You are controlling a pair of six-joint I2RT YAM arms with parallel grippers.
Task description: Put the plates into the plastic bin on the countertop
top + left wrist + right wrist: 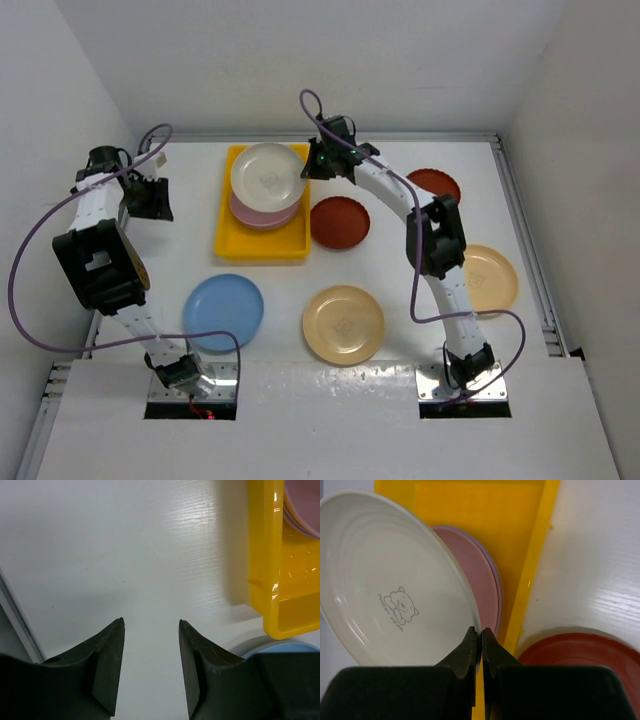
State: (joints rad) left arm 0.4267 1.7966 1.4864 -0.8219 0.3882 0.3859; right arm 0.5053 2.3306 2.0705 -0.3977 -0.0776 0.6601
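My right gripper [312, 160] [481, 630] is shut on the rim of the cream-white plate [266, 173] [385, 580] and holds it tilted above the yellow plastic bin [228, 240] [530, 580]. In the bin lies a pink plate [262, 215] [477, 580] on a lilac one. On the countertop lie two dark red plates [340, 222] [434, 185], two tan-yellow plates [344, 324] [488, 278] and a blue plate [223, 311]. My left gripper [158, 199] [151, 622] is open and empty over bare countertop, left of the bin [262, 555].
White walls close in the left, back and right. Metal rails [525, 240] run along the countertop's edges. The arm bases [190, 385] sit at the near edge.
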